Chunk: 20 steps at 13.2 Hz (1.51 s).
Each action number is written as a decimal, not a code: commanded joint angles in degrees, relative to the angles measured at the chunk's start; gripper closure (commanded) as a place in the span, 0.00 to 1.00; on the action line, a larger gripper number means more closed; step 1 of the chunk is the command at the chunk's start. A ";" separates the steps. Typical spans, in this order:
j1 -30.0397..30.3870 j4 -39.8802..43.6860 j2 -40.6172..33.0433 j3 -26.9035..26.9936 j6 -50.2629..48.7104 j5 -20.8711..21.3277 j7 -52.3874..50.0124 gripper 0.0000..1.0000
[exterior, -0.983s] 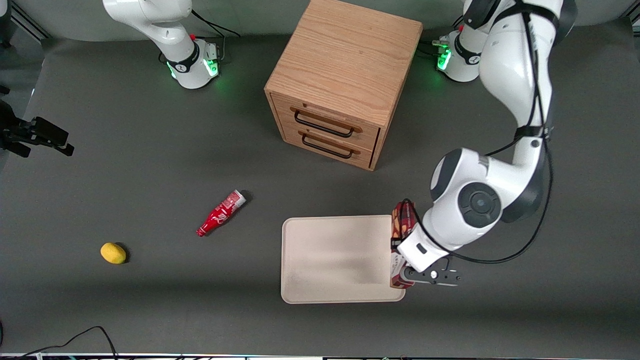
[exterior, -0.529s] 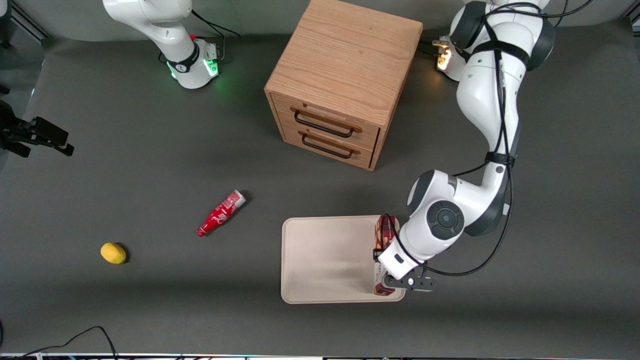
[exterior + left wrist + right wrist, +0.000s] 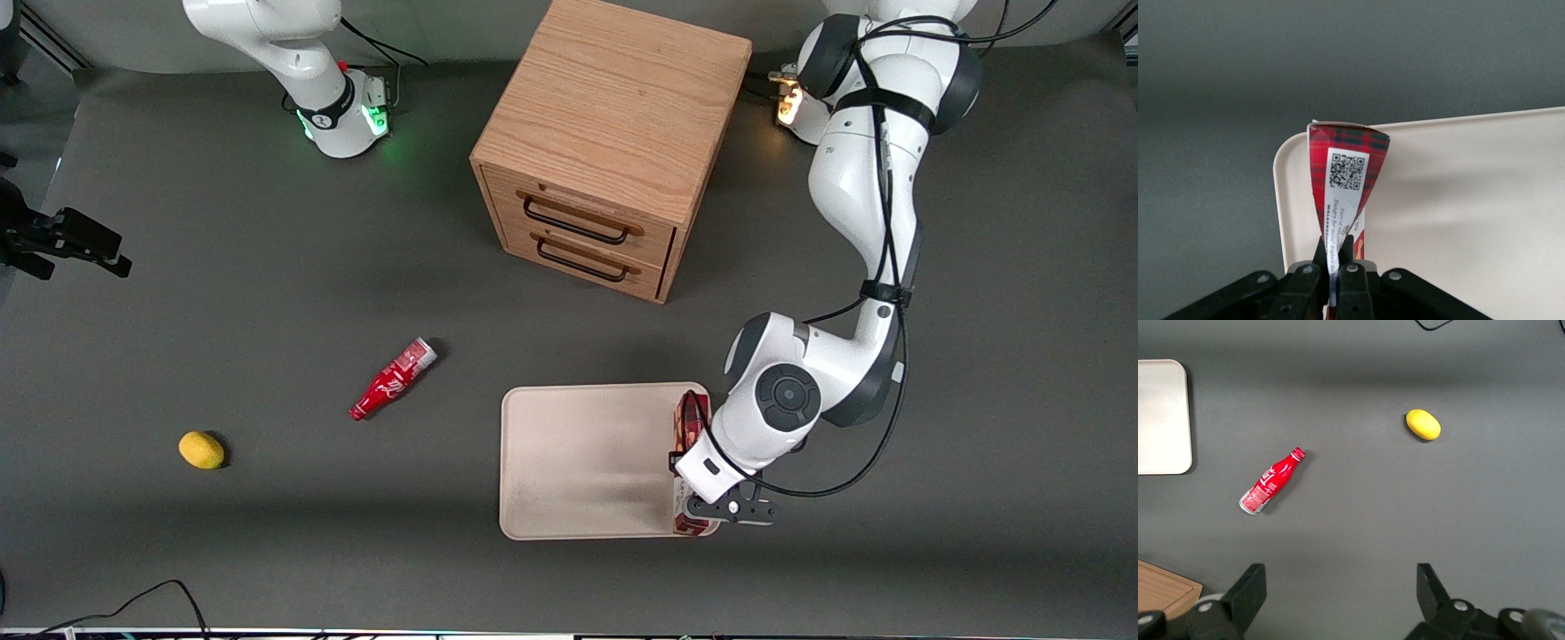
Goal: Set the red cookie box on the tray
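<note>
The tray point(image 3: 587, 462) sits in the lower middle of the front view, a cream rectangle on the dark table point(image 3: 267, 551), and along its edge nearest the working arm the red cookie box point(image 3: 686, 425) runs lengthwise from the tray's upper corner in the frame down toward its lower corner, parallel to that edge. The box looks to be over the tray's rim strip rather than out over its middle; whether it already rests on the surface or hangs just above it cannot be told. The gripper point(image 3: 711, 508) is about midway along the box, so the box stretches away from the fingers both up and down the frame. In the left wrist view the gripper point(image 3: 1333, 257) has its two fingers pressed together on the thin edge of the red cookie box point(image 3: 1345, 173), pinching the cardboard, with the tray point(image 3: 1471, 220) spread beneath and to the side. My judgement is that releasing or lowering here would leave the box on the tray but near its edge. The end panel shows red tartan, a white patch with a QR code and small dark print too fine to read; no brand name is legible.
</note>
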 commanded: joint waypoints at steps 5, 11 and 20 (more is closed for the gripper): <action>-0.60 1.60 0.65 0.25 -0.30 2.27 -0.88 0.00; 1.76 1.69 -8.03 0.16 -16.89 3.85 2.87 0.00; 6.34 -26.76 -41.95 9.98 -29.05 3.06 18.35 0.00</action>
